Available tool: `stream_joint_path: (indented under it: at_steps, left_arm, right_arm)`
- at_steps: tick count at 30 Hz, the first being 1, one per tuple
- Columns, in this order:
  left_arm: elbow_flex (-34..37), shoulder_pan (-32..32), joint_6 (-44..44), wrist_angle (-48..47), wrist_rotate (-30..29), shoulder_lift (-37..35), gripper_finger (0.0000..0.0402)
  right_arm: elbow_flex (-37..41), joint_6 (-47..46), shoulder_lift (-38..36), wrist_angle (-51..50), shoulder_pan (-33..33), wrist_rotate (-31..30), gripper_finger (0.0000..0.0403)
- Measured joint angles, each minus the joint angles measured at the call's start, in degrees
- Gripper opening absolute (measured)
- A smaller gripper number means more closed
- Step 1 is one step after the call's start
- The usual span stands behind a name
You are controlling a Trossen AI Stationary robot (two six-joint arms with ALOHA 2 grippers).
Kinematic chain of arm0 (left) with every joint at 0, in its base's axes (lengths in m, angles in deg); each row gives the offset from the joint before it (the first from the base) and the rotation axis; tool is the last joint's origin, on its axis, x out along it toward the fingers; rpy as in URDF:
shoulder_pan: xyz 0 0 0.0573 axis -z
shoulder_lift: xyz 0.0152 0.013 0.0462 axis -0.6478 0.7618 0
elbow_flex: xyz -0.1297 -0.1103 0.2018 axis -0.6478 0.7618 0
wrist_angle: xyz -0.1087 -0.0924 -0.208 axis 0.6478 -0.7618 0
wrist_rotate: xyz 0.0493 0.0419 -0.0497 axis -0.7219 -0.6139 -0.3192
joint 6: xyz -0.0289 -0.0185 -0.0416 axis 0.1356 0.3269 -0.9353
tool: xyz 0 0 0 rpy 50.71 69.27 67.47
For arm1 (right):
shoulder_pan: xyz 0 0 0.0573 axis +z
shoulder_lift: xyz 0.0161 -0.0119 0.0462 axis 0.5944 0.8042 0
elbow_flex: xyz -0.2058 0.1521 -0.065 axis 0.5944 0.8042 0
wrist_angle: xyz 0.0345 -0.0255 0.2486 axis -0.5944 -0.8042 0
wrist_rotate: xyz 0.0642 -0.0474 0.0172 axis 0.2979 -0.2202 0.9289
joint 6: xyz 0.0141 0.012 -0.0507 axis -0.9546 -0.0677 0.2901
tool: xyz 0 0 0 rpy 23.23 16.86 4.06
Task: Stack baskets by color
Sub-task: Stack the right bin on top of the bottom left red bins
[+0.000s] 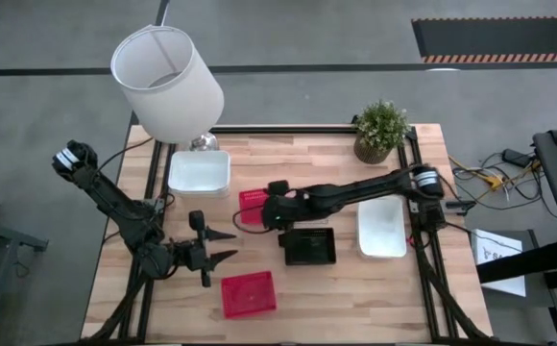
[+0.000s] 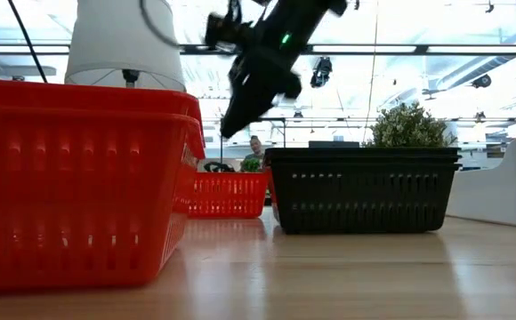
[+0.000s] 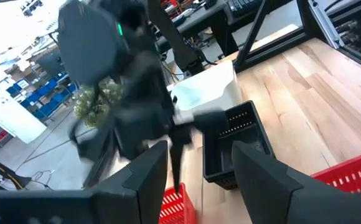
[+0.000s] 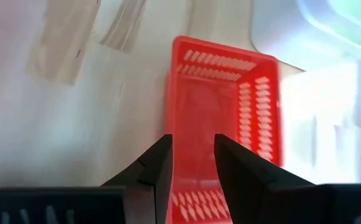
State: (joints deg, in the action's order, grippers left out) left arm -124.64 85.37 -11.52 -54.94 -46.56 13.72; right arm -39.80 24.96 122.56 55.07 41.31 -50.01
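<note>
Now the right gripper (image 1: 273, 214) is hanging with its claw part-open and empty over the red mesh basket (image 1: 252, 203) at mid-frame, seemingly lining up a grab, while the left gripper (image 1: 223, 245), partly open, is waiting lower left.

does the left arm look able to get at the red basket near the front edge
Probably yes. The left gripper hangs open just beside that red basket, with bare tabletop between them. The right gripper is busy farther back over another red basket, out of the way.
</note>
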Motion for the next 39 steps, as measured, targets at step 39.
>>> stream_joint_path:
  at_steps: [39]
  left_arm:
    - [-2.1,-37.3,-17.8,0.6,39.8,22.7,0.0164]
  right_arm:
    - [53.4,-4.0,-44.5,38.2,2.9,0.0,0.0112]
